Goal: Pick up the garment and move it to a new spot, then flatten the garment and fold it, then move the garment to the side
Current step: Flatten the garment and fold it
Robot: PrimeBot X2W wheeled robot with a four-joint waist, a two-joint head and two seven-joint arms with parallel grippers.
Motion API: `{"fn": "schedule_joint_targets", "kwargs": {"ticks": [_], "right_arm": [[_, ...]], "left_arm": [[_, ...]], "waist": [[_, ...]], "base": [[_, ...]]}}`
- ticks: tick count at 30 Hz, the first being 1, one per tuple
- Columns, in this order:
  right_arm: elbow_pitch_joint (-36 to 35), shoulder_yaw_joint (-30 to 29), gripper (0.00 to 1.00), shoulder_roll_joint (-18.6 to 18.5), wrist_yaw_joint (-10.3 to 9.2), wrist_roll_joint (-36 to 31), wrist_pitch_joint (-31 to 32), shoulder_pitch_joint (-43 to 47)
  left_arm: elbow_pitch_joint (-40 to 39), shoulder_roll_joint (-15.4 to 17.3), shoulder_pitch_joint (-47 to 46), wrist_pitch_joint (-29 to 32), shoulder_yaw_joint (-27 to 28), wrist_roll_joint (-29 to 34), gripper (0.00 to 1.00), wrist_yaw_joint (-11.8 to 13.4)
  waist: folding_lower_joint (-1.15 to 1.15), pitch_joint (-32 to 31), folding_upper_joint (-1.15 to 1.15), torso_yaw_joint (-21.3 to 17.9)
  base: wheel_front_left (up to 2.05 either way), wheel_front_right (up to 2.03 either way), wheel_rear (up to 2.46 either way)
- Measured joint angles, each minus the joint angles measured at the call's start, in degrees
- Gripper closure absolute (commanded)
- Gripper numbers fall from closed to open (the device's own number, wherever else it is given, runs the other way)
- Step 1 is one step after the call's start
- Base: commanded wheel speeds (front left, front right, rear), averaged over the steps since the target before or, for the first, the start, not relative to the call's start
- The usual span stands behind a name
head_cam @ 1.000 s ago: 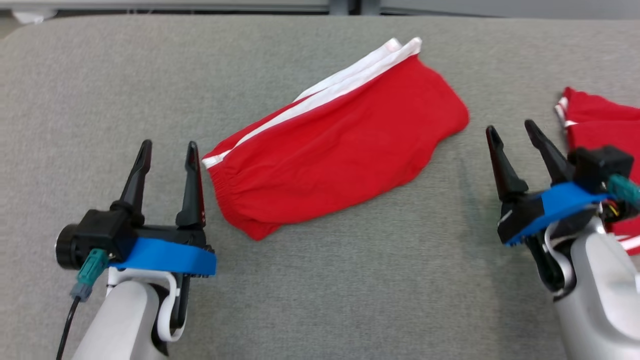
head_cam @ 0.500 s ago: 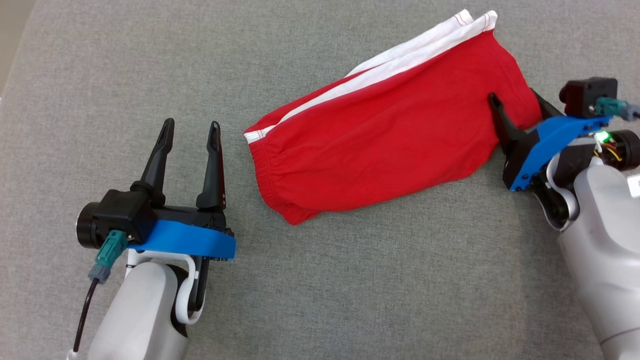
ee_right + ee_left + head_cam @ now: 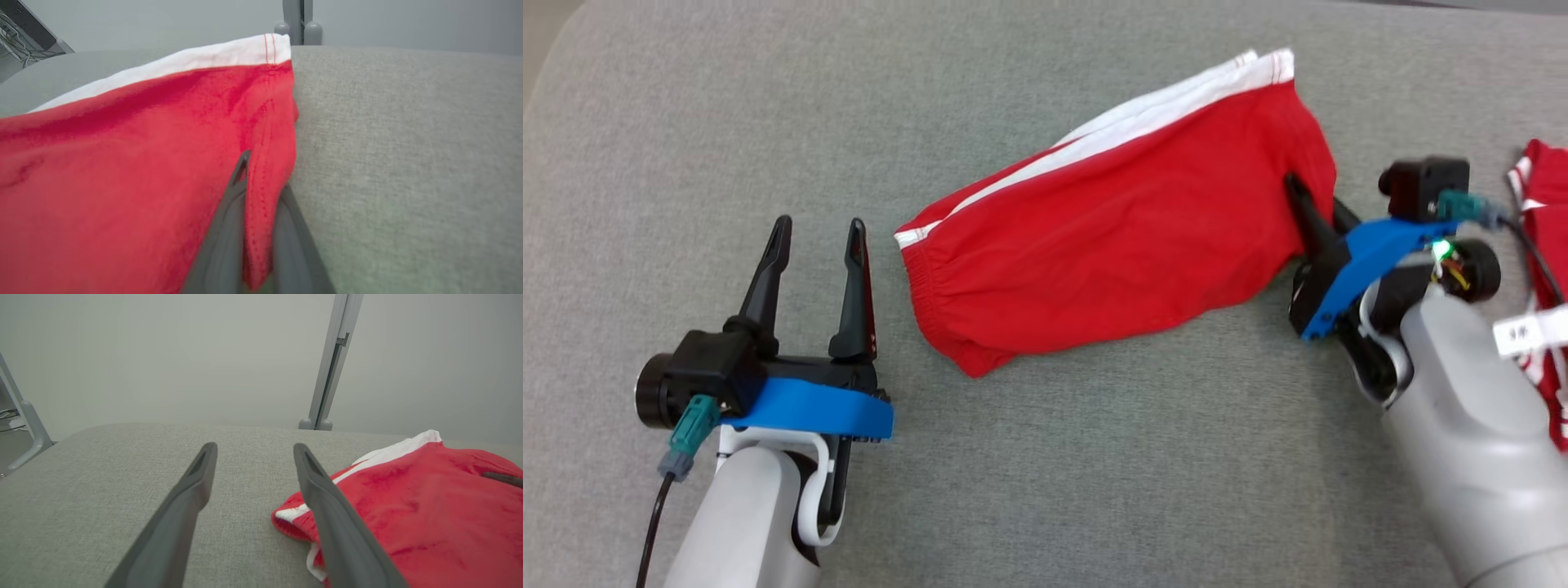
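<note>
The garment (image 3: pixel 1111 245) is a pair of red shorts with white side stripes, lying folded at a slant on the grey padded table (image 3: pixel 1094 474). My right gripper (image 3: pixel 1311 196) is shut on the hem at its right end. In the right wrist view the garment (image 3: pixel 122 183) has a fold of red cloth pinched between the two fingers of the right gripper (image 3: pixel 263 175). My left gripper (image 3: pixel 820 222) stands open just left of the elastic waistband, holding nothing. In the left wrist view the left gripper (image 3: pixel 255 448) has the garment (image 3: pixel 429 506) beside its right finger.
A second red garment (image 3: pixel 1539 188) with white trim lies at the table's right edge, behind my right arm, which carries a white tag (image 3: pixel 1531 331). A grey metal post (image 3: pixel 331 375) stands past the far edge. Bare grey padding stretches in front and to the left.
My right gripper has moved left and down onto the garment's right end and shut on the hem. The head camera has shifted. The left gripper stays open beside the waistband.
</note>
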Motion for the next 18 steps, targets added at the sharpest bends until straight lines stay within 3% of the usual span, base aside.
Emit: {"fn": "schedule_joint_targets", "kwargs": {"ticks": [8,18], "right_arm": [[-9.7,-2.5,1.0,2.2,0.0,2.7,-7.0,15.7],[-23.9,-10.8,1.0,5.2,0.0,1.4,-5.2,33.7]], "left_arm": [[0.4,0.5,3.5,0.0,1.2,0.7,0.0,0.1],[0.2,1.2,6.4,0.5,1.1,0.5,0.0,0.4]], "waist": [[-0.01,-4.1,-0.01,-3.6],[-0.01,-8.3,-0.02,-6.4]], "base": [[0.0,0.0,0.0],[0.0,0.0,0.0]]}}
